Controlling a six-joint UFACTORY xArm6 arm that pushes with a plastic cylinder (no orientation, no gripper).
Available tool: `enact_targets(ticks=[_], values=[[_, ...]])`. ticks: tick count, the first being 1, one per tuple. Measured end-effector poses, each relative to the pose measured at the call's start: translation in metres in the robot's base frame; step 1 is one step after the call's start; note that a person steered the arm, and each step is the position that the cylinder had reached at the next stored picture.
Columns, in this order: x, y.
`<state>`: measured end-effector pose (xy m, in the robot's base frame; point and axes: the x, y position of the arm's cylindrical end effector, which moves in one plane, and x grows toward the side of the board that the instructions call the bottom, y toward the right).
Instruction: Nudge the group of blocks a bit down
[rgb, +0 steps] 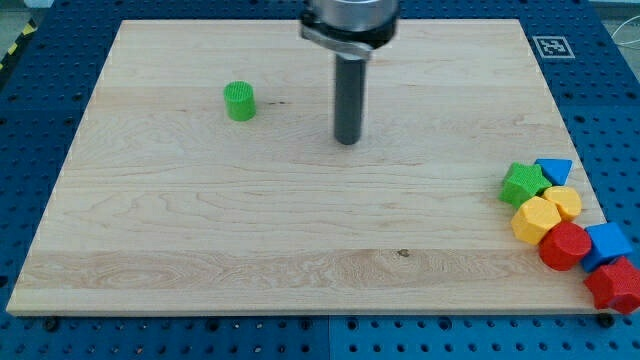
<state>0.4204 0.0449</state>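
A group of blocks sits at the board's lower right edge: a green star (523, 183), a blue triangle (554, 170), a yellow hexagon (535, 220), a smaller yellow block (564, 202), a red round block (565, 246), a blue cube (609, 242) and a red block (615, 285) at the very edge. A lone green cylinder (240, 101) stands at the upper left. My tip (347, 141) is on the board near the upper middle, far left of the group and right of the green cylinder, touching no block.
The wooden board (250, 230) lies on a blue perforated table. A marker tag (552, 46) is at the board's top right corner. The group's outermost blocks reach the board's right edge.
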Motion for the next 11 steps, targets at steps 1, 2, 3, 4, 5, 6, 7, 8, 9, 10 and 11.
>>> enact_targets(ticks=[1,2,3,4,5,6,7,8,9,10,11], values=[[0.0,0.057],[0.0,0.104],[0.01,0.146],[0.043,0.158],[0.047,0.158],[0.04,0.162],[0.04,0.182],[0.04,0.186],[0.048,0.186],[0.062,0.187],[0.071,0.193]])
